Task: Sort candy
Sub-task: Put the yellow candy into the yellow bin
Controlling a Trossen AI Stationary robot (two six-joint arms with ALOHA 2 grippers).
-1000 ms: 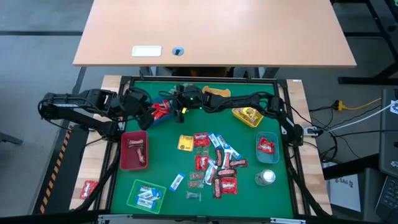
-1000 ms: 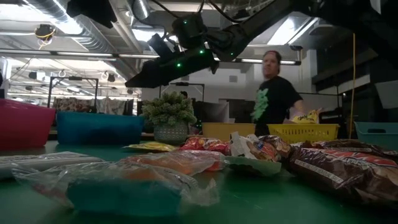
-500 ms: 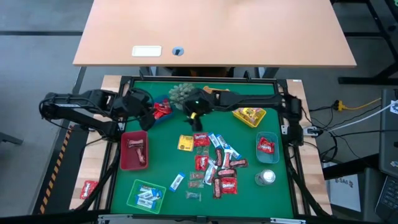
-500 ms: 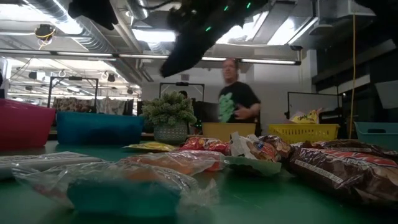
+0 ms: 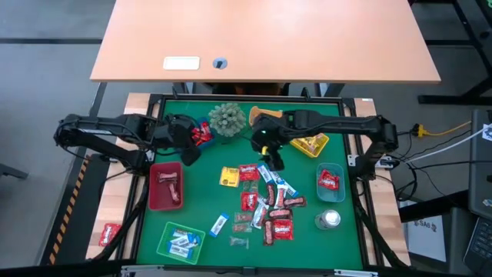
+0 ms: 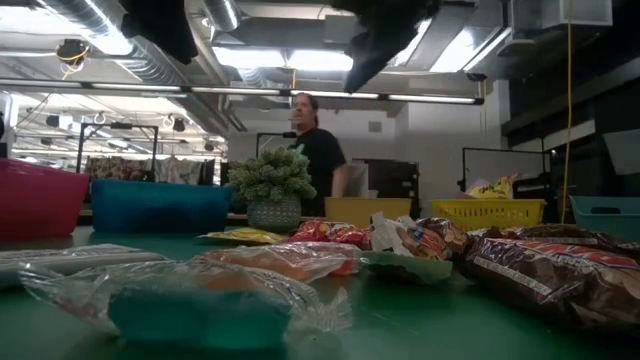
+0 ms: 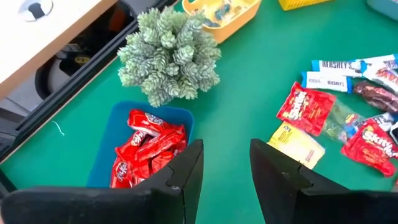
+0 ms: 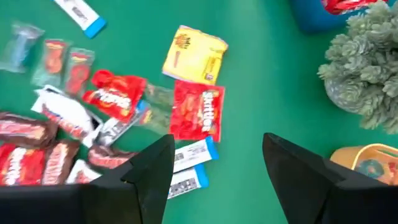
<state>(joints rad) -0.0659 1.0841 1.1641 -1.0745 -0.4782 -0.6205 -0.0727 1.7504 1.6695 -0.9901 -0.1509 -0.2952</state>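
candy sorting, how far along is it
Partly done: red bars fill the blue tray, and the red tray, green tray and yellow tray hold some. Nothing is in hand: the right hand hangs open above the loose pile; the left hand is open by the blue tray. The pile remains.

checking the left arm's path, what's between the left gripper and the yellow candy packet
Bare green mat only, as the left wrist view shows: nothing lies between the open left gripper and the yellow candy packet.
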